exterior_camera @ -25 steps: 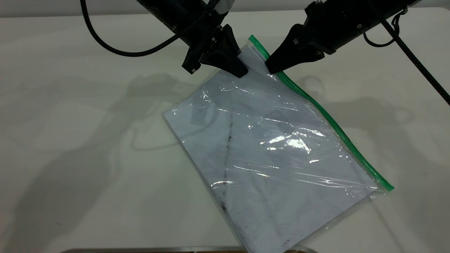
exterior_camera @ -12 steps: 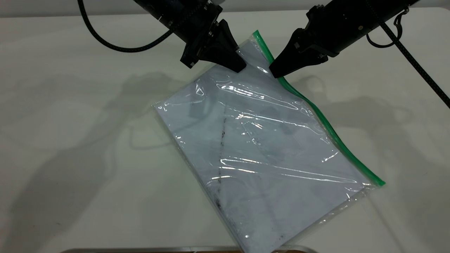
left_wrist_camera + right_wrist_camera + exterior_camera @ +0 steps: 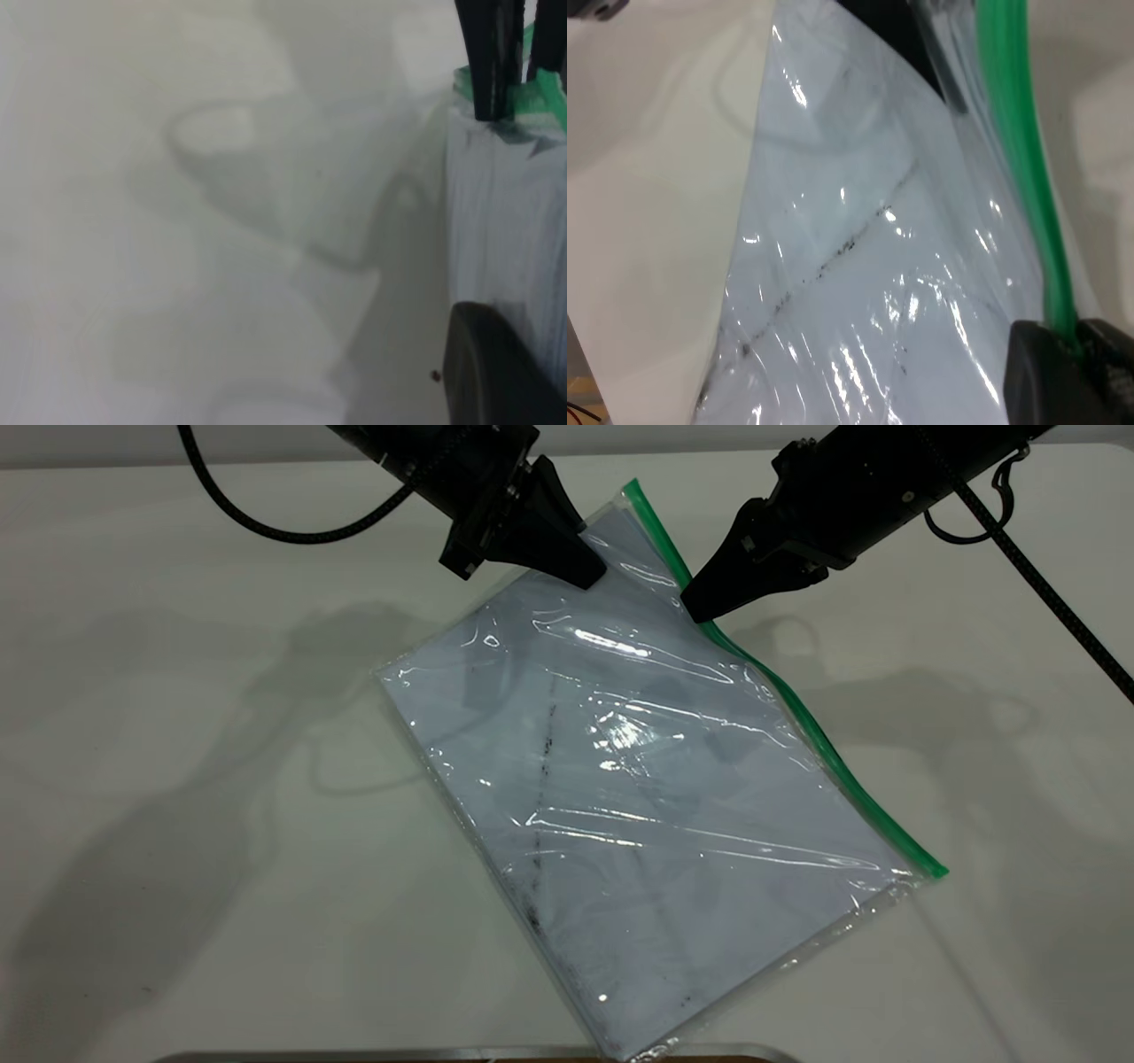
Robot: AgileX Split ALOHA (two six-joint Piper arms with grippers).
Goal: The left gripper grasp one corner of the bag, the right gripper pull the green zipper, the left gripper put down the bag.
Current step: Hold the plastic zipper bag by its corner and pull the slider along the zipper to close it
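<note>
The bag (image 3: 638,779) is a clear pouch with white paper inside. It lies slanted on the table with its far corner raised. My left gripper (image 3: 589,571) is shut on that raised corner. One of its fingers (image 3: 496,372) shows against the bag (image 3: 505,230) in the left wrist view. The green zipper (image 3: 824,744) runs along the bag's right edge. My right gripper (image 3: 695,607) is shut on the zipper near the raised corner. In the right wrist view the green strip (image 3: 1019,168) runs into its jaws (image 3: 1076,354). The slider tab is hidden there.
The white table (image 3: 177,779) lies all round the bag. A metal-edged strip (image 3: 478,1054) runs along the near edge, under the bag's low corner. Black cables (image 3: 266,527) (image 3: 1045,576) trail from the left arm and the right arm.
My left gripper has moved up and to the back left, lifting the bag's corner. The whole bag has slid left. My right gripper has stayed nearly still on the zipper.
</note>
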